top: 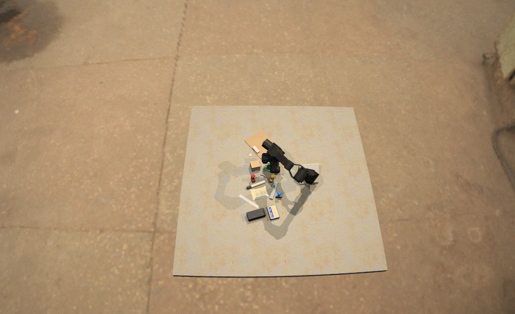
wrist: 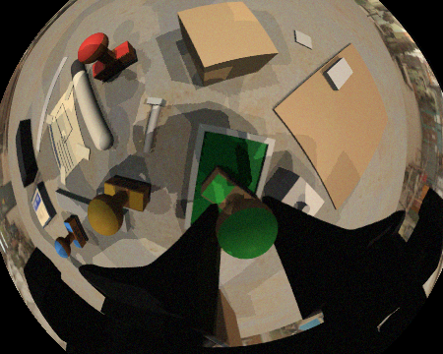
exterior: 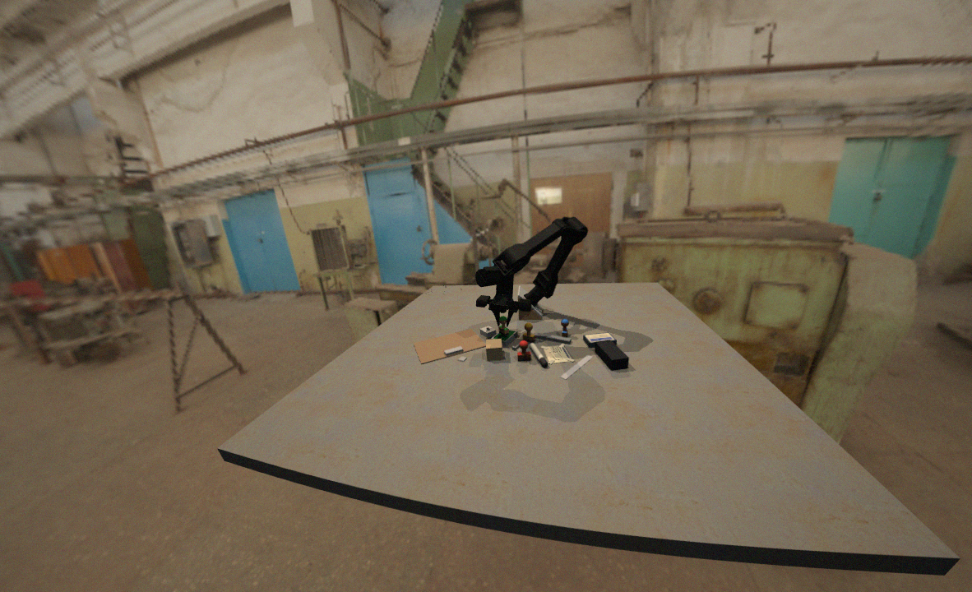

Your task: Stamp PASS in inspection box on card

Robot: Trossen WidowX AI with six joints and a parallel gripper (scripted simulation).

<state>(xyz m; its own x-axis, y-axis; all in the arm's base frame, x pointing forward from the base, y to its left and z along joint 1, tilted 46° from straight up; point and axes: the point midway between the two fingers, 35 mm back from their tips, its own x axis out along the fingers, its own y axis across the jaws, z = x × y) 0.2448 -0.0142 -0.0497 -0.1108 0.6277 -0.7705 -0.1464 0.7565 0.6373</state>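
Note:
My gripper (wrist: 240,206) (exterior: 503,322) is shut on the handle of the green stamp (wrist: 247,231). I see its round green knob from above, and its brown and green base lies over the green ink pad (wrist: 221,145) in its pale grey tray. In the exterior view the stamp is low at the pad; I cannot tell whether its face touches. Its underside is hidden. The cream card (wrist: 68,140) (top: 259,192) (exterior: 557,354) lies off to the left in the wrist view, with printed lines and outlines. No green print shows on it.
Near the pad are a yellow stamp (wrist: 105,214), a bolt (wrist: 152,123), a white block (wrist: 307,196), a cardboard box (wrist: 226,34) and a cardboard sheet (wrist: 340,123). Near the card are a marker (wrist: 91,108), a red stamp (wrist: 94,47), a blue stamp (top: 279,194) and a black box (top: 255,213).

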